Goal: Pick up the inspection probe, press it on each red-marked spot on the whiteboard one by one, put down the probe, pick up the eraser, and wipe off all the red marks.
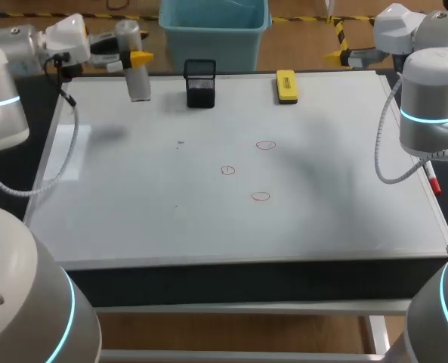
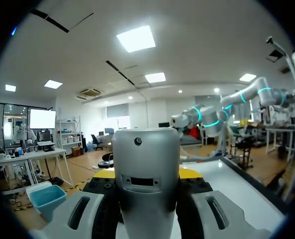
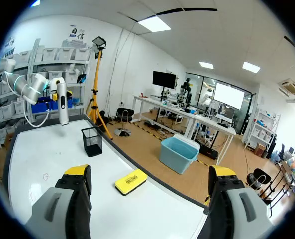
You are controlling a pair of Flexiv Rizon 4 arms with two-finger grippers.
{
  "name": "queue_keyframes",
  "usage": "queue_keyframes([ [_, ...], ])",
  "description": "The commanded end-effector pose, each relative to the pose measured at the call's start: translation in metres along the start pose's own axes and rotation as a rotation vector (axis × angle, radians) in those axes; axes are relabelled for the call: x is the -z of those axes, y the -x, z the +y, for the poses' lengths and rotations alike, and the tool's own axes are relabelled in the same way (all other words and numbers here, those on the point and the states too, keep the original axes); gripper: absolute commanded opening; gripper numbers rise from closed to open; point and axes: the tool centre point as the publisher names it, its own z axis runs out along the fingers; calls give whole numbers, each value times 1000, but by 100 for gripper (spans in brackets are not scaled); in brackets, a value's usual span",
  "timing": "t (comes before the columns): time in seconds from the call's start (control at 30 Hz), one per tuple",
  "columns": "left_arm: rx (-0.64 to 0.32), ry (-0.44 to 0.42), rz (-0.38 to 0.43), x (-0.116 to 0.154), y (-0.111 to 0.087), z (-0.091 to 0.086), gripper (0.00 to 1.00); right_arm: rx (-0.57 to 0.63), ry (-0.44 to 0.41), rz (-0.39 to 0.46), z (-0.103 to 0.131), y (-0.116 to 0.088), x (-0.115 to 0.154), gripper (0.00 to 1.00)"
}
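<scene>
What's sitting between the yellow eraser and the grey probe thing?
A black mesh cup stands between the eraser and the probe, near the far edge of the whiteboard. The head view shows it best.

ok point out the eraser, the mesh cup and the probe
eraser (image 1: 286,86), head view, middle of its yellow top
mesh cup (image 1: 200,87), head view, its front wall
probe (image 1: 139,85), head view, lower part of its grey body

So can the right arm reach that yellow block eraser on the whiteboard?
Probably yes. The yellow block eraser lies in the open ahead of the open right gripper; the black mesh cup stands apart from it.
</scene>
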Motion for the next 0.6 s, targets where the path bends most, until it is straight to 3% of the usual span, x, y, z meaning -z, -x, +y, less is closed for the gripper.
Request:
queue_keyframes([
  [0.03,-2,-11,-69,7,-9,7,0,0,-2,1,0,0,0,100],
  [0.33,6,-8,-65,16,-10,28,0,0,-2,1,0,0,0,100],
  [0.6,36,17,-87,17,-10,35,0,0,-2,1,0,0,0,100],
])
